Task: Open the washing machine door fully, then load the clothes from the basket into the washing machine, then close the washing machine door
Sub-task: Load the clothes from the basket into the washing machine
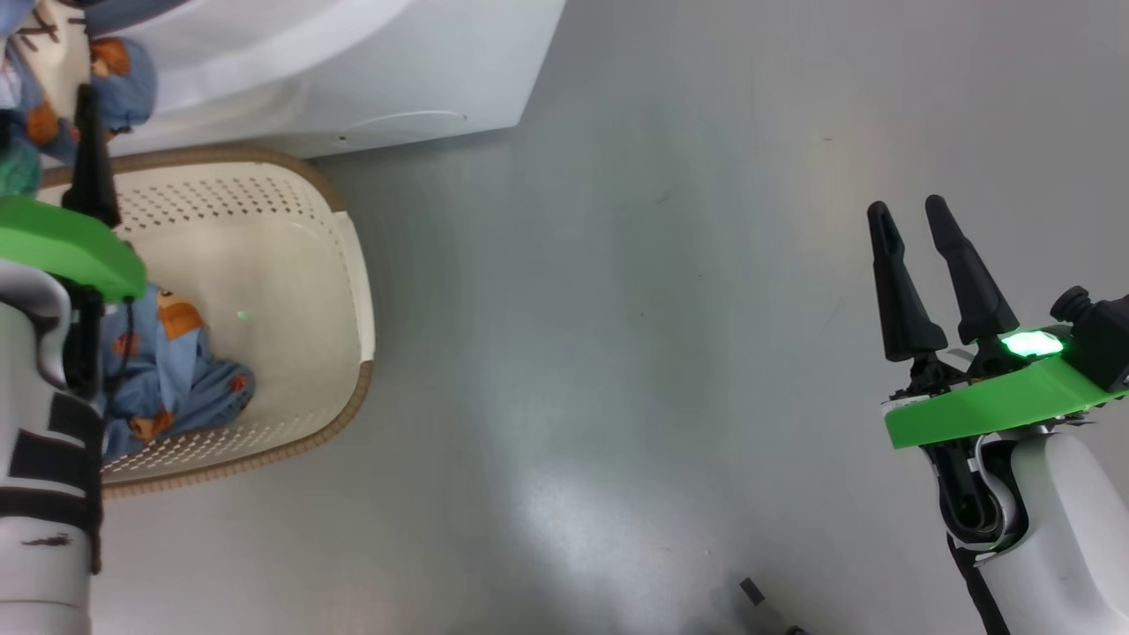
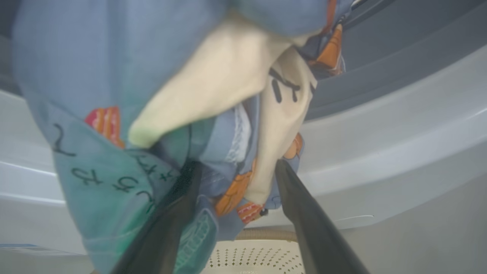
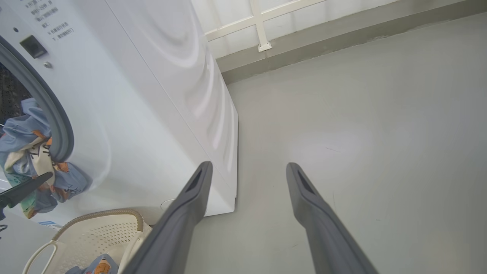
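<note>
**A:** Where do the clothes (image 2: 114,76) lie from the washing machine (image 3: 152,114)?

**B:** The hanging garment (image 3: 26,152), blue with orange bears, spills out of its mouth. The second garment (image 1: 168,379) lies in the basket (image 1: 353,291) at its foot.

**A:** Which tool is nearer?

**B:** The left tool (image 2: 237,165), at the mouth, is spread, with cloth loose between its fingers and nothing pinched. The push probably goes inward. The right tool (image 1: 907,207), spread and empty, hangs well off the machine's side.

No text can be read for sure. On the washing machine (image 3: 144,114), in the upper left of the right wrist view, there are some small grey lines of print, too small to read. In the left wrist view the clothes (image 2: 114,76) carry dark printed signs on teal and cream parts, all blurred. The blue label (image 3: 47,223), in the lower left of the right wrist view, is also unreadable.
</note>
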